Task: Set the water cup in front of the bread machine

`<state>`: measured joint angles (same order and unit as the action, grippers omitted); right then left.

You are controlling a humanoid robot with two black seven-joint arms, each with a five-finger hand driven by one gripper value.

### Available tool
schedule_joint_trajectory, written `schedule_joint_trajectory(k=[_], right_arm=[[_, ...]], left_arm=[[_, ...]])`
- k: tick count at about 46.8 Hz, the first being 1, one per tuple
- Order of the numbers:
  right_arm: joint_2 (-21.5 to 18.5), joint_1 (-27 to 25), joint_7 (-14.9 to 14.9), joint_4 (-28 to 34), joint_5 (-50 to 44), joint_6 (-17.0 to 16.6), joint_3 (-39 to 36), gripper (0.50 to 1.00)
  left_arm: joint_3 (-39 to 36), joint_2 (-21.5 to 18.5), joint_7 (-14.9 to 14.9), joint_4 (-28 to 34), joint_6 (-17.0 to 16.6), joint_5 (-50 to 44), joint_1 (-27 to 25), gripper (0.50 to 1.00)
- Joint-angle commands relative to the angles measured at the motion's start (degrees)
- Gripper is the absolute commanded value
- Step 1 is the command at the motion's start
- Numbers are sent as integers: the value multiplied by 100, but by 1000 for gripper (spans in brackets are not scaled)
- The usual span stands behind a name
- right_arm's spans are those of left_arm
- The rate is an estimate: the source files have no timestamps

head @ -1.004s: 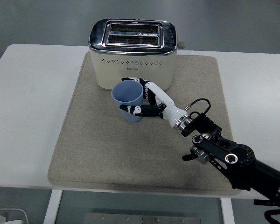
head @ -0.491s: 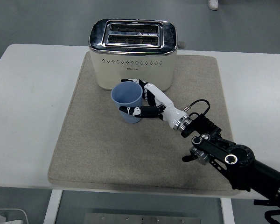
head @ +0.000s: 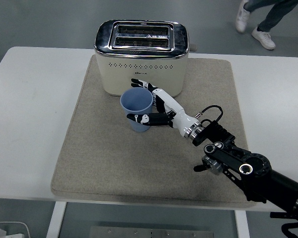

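Right hand (head: 158, 110) reaching in from near right, fingers opened beside blue water cup (head: 137, 109), thumb across its near side. Cup upright on grey mat (head: 89, 148), just near of cream bread machine (head: 141, 57), apparently close to its front. Person's shoes (head: 253, 25) beyond far right table (head: 35, 89) edge.

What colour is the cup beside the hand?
Light blue cup, clearest in the head view, beside the right hand.

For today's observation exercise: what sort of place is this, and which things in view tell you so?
Probably a robotics lab or test room, not a home kitchen. A cream two-slot toaster stands on a beige felt mat on a plain white table, a white robot hand is open beside a blue plastic cup, and the floor is bare grey.
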<state>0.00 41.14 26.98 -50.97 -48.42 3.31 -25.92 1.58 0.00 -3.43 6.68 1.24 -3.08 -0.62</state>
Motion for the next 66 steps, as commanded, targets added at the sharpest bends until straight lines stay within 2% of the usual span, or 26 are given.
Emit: schedule_joint_trajectory(k=[1,29,56,66], right_arm=[[0,-9,0,0,-1,-5,0,924],[70,0,0,-18,8,-286,0,924],[290,0,0,-27,8,-304,0,924],[308,0,0,-27,17,-471,0,924]], left_arm=[[0,0,0,0,-1,0,0,1000],[0,0,0,0,-1,0,0,1000],[0,0,0,0,-1,0,0,1000],[0,0,0,0,-1,0,0,1000]])
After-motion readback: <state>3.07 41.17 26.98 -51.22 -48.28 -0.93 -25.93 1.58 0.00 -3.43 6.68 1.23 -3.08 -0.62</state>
